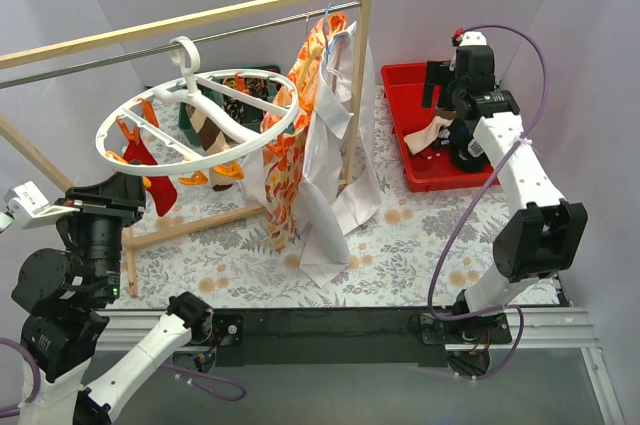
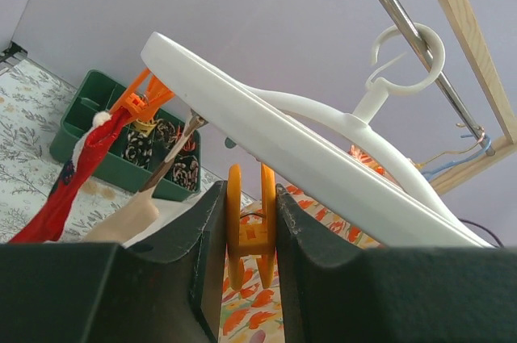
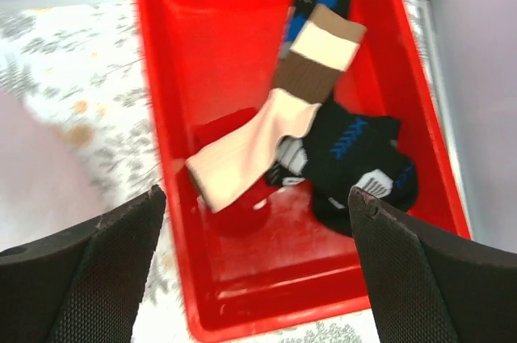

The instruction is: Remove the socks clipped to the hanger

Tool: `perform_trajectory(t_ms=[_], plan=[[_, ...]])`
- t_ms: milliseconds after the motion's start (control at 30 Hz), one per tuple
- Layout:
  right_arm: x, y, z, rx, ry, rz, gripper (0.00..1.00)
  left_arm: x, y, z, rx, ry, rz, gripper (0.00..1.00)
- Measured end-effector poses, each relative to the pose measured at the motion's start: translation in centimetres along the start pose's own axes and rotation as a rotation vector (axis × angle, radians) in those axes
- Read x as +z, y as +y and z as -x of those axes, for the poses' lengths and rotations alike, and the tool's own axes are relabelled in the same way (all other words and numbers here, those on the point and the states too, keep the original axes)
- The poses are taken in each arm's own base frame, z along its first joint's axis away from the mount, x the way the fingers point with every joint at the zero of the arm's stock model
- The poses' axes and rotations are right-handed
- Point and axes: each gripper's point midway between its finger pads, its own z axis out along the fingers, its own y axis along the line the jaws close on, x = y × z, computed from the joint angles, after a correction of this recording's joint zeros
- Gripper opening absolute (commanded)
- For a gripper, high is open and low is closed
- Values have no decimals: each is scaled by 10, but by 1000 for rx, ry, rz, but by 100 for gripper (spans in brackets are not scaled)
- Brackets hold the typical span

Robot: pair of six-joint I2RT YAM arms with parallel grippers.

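The white round hanger (image 1: 190, 148) hangs by its hook from the metal rail. A red sock (image 1: 160, 192) and a tan-and-brown sock (image 1: 212, 131) hang clipped under it. In the left wrist view the hanger rim (image 2: 283, 133) runs overhead, with the red sock (image 2: 73, 186) and the tan sock (image 2: 129, 215) at left. My left gripper (image 2: 251, 226) is shut on an orange clip (image 2: 251, 198) under the rim. My right gripper (image 3: 257, 194) is open and empty above the red bin (image 3: 161, 77). In the bin lie a tan-and-brown sock (image 3: 275, 121), black socks with blue marks (image 3: 355, 157) and a red sock (image 3: 234, 215).
A wooden rack (image 1: 365, 65) with a metal rail (image 1: 100, 58) spans the back. An orange floral garment (image 1: 285, 165) and a white shirt (image 1: 335, 175) hang at its right end. A green bin (image 2: 89, 129) sits behind the hanger. The red bin (image 1: 400, 85) stands at the back right.
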Motion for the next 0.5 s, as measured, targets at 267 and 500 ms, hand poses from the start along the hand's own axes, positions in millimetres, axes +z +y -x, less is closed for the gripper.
perform_trajectory(t_ms=[267, 500], plan=[[-145, 126, 20, -150, -190, 422, 84, 0, -1, 0, -2, 3, -3, 0], [-292, 202, 15, -249, -349, 889, 77, -1, 0, -1, 0, 7, -3, 0]])
